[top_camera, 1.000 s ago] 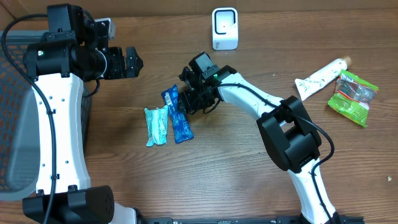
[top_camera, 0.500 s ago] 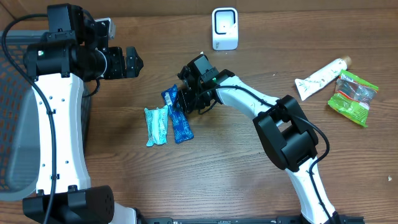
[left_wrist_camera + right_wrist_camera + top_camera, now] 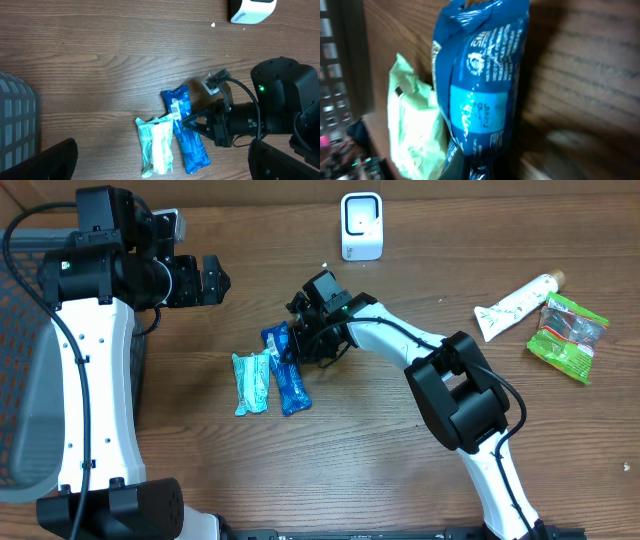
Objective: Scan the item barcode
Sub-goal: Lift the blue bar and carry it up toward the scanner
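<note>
Overhead shows my right gripper point(image 3: 291, 354) clamped on the blue packet point(image 3: 292, 386), which lies in the middle of the table. Carrying its barcode to the scanner point(image 3: 361, 225) at the far edge remains.

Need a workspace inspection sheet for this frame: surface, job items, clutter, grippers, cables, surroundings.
Surface: wooden table, no spills seen.
Job's things: blue packet lying flat mid-table, a white label showing near its far end; white barcode scanner standing at the far edge.
Clutter: pale green packet alongside the blue packet, touching it; toothpaste tube and green snack bag together at the right.
Grippers: right gripper fingers shut on the blue packet's edge; left gripper open, empty, above the table.
Cables: black cable along the left arm, another along the right arm; neither touches the items.
Surroundings: grey mesh basket at the left.
</note>
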You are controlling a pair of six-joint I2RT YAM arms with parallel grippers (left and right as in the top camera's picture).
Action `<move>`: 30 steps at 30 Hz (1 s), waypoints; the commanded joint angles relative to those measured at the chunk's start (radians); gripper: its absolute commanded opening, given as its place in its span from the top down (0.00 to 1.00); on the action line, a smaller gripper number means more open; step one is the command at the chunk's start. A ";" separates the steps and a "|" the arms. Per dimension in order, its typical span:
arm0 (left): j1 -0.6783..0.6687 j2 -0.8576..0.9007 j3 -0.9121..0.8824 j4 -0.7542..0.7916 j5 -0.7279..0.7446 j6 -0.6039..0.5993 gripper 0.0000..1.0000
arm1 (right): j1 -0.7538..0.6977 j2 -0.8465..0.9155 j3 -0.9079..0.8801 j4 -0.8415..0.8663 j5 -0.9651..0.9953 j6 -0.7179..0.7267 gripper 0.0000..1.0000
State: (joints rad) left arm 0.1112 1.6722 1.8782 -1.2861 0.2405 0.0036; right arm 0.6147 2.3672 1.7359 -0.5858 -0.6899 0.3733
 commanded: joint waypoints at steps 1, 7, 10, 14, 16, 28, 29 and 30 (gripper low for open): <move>0.000 0.008 0.004 0.004 0.012 0.019 0.00 | -0.064 0.018 -0.013 -0.003 -0.138 -0.003 0.96; 0.000 0.008 0.004 0.004 0.012 0.019 0.00 | -0.179 -0.075 -0.013 -0.060 -0.259 -0.112 0.96; 0.000 0.008 0.004 0.004 0.011 0.019 0.01 | -0.212 -0.154 -0.013 -0.131 -0.258 -0.225 0.96; 0.000 0.008 0.004 0.004 0.012 0.019 0.00 | -0.245 -0.290 -0.013 -0.235 -0.258 -0.386 0.96; 0.000 0.008 0.004 0.004 0.012 0.019 0.00 | -0.258 -0.357 -0.013 -0.272 -0.258 -0.443 0.96; 0.000 0.008 0.004 0.004 0.011 0.019 0.00 | -0.398 -0.707 -0.013 -0.356 -0.292 -0.531 0.96; 0.000 0.008 0.004 0.004 0.011 0.019 0.00 | -0.406 -0.719 -0.013 -0.360 -0.303 -0.531 0.96; 0.000 0.008 0.004 0.004 0.012 0.019 0.00 | -0.415 -0.730 -0.013 -0.365 -0.309 -0.531 0.96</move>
State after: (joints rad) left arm 0.1112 1.6726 1.8782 -1.2861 0.2405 0.0036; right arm 0.2287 1.7000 1.7126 -0.9436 -0.9401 -0.1349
